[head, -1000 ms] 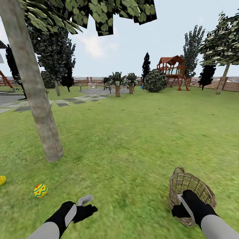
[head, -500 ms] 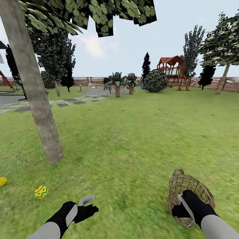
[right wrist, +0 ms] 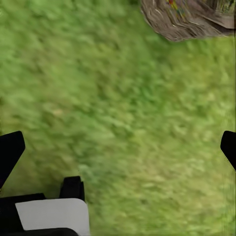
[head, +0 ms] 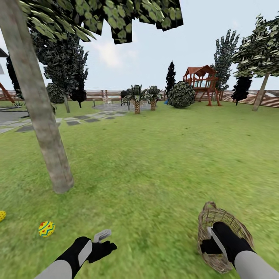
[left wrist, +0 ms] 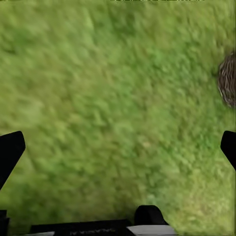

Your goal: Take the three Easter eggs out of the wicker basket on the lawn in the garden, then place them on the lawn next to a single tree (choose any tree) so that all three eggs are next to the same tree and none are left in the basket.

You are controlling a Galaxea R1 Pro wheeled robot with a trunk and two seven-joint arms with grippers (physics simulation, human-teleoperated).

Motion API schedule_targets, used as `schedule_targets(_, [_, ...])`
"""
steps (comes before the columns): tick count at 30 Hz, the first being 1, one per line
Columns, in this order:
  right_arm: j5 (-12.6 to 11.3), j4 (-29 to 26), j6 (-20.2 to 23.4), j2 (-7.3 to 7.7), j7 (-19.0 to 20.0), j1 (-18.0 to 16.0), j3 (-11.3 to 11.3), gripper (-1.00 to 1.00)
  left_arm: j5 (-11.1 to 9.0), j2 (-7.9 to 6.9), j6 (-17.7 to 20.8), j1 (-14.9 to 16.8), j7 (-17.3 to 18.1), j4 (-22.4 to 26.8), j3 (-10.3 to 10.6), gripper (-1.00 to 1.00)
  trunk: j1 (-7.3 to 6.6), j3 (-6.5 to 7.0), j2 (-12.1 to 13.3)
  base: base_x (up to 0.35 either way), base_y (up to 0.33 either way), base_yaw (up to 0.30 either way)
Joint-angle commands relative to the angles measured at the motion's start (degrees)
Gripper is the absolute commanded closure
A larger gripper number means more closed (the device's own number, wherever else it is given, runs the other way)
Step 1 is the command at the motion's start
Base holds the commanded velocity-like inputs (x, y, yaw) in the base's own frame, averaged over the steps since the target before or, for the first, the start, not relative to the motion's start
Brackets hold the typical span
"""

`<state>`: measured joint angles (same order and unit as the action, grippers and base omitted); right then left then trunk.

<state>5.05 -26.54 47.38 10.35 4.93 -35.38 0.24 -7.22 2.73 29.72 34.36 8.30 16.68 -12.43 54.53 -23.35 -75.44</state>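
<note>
Wooden playset with red-brown roof standing upper right of frame. Round dark shrub sitting just left of it. Two low palm-like plants growing upper centre. Grey stepping-stone path running at left.

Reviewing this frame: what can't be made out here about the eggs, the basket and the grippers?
- Basket contents: head view, right arm covers its mouth; right wrist view shows a blurred colored patch at the edge.
- Second egg: head view, cut by the picture's edge; the other egg is whole.
- Basket in left wrist view: cut off, blurred.
</note>
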Motion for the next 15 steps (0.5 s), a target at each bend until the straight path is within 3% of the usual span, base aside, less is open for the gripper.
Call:
schedule_targets(1, [0.55, -0.09, 0.26, 0.01, 0.52, 0.00, 0.02, -1.00, -0.47, 0.20, 0.42, 0.01, -0.12, -0.10, -0.14, -1.00, -0.19, 0.12, 0.38, 0.324, 0.000, 0.000])
schedule_targets(4, [0.57, -0.09, 0.26, 0.02, 0.52, -0.03, 0.02, -1.00, -0.46, 0.31, 0.01, 0.02, -0.12, -0.21, -0.14, -1.00, -0.85, 0.66, 1.58, 0.328, 0.000, 0.000])
schedule_targets(9, [0.53, -0.09, 0.26, -0.05, 0.52, 0.00, 0.02, -1.00, -0.68, 0.21, -4.24, 0.05, -0.12, -0.93, -0.23, -1.00, -1.95, 1.55, 3.59, 0.297, 0.000, 0.000])
schedule_targets(15, [0.55, -0.09, 0.26, -0.02, 0.52, -0.01, 0.02, -1.00, -0.65, 0.34, -5.37, 0.05, -0.12, -1.42, -0.17, -1.00, -3.27, 2.63, 6.00, -0.070, -0.103, 0.000])
